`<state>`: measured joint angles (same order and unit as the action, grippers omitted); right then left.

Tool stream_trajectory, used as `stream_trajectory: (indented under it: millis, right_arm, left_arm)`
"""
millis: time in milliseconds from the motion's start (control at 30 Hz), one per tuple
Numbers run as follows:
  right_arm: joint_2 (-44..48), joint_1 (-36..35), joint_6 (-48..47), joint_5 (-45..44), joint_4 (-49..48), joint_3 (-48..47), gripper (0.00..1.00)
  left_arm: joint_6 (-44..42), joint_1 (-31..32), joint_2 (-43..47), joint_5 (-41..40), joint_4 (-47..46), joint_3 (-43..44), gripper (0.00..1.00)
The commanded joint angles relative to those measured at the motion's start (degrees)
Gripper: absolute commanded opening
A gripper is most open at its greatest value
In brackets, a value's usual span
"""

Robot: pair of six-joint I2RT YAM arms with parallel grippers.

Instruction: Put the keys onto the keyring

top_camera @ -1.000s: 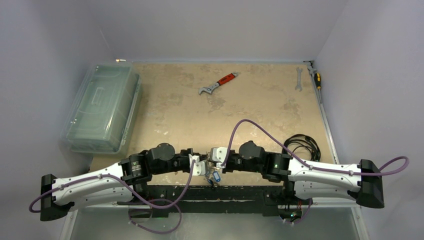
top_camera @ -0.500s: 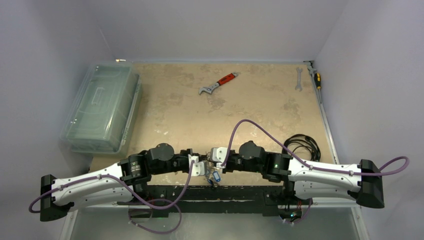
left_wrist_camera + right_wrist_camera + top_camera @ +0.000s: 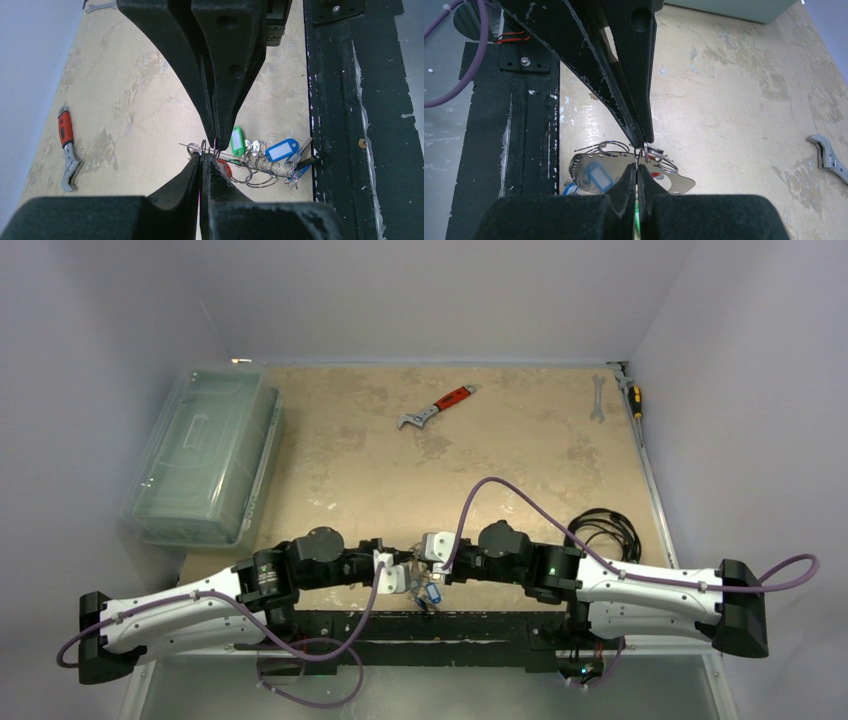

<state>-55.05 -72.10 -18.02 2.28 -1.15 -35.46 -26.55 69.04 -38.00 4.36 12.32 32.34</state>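
At the table's near edge, seen from overhead, the left gripper (image 3: 404, 578) and right gripper (image 3: 424, 569) meet almost tip to tip. Both arms are folded low and reach inward, so that the two can work on one bunch of small silver keys with coloured plastic tags (image 3: 431, 593) beside the black base rail (image 3: 500, 625).

From the left wrist, the left gripper's (image 3: 209, 151) fingers are pressed together on a thin silvery line, which I take to be the large flat silvery metal keyring (image 3: 192, 146) seen edge-on. It is probably pinched across its faces to steady it. A green tag (image 3: 237, 140), a blue tag (image 3: 281, 150) and several wire split rings (image 3: 250, 172) trail from it towards the rail.

From the right wrist, the keyring (image 3: 676, 182) shows broadside just beyond the tips. The right gripper's (image 3: 641, 154) fingers are together at its upper edge, nipping a small silver piece. It is likely one of the keys being fed on, though I cannot tell key from split ring.
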Motion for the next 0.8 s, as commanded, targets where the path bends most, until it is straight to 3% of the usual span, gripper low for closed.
stream_trajectory:
  millis: [0, 767]
  right_arm:
    - [0.4, 0.6, 0.6, -1.1, 0.9, -0.1, 0.0]
    - [-0.2, 1.4, 1.0, 0.2, 2.6, -1.1, 0.0]
  left_arm:
    - [0.9, 0.2, 0.9, 1.8, -0.1, 0.2, 0.0]
    - [1.5, 0.2, 0.6, 3.2, 0.5, -0.3, 0.0]
